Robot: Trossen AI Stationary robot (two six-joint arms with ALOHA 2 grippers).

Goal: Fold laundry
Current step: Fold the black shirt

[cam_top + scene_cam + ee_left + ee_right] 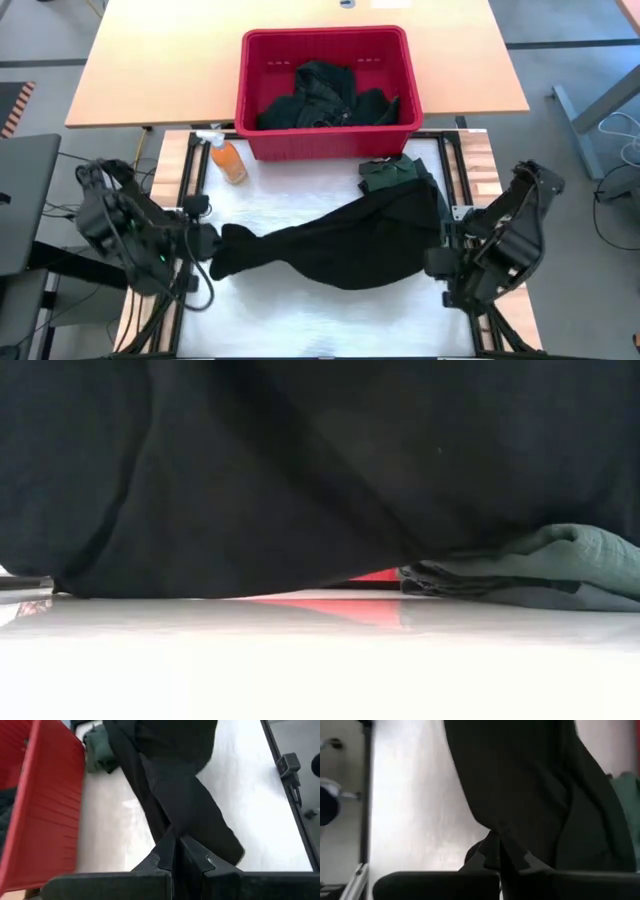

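counted from above: one black garment (345, 245) stretched across the white counter (300, 310), one folded green garment (388, 172) just beside its far right end, one red basket (262, 70) behind with a dark heap of clothes (325, 98) inside, one orange bottle (228, 160) near the basket's left front corner, two arms.

left gripper (205, 243) at the black garment's left end, fingers (159, 861) closed on the cloth, seen pinched between them in the left wrist view. right gripper (440, 262) at the garment's right end, fingers (481, 855) likewise clamped shut on a fold of black cloth.

black garment sagging between the two grips, its middle resting on the counter, its right part reaching up to the green piece and partly covering it.

hard to make out: number of separate garments in the basket, since the heap merges into one dark mass. low view almost wholly filled by black cloth (300, 470), with only a sliver of red basket (375, 575) and the green folded edge (560, 560) showing under it. shape and kind of the black garment not readable. bottle's cap end blurred against the counter frame.
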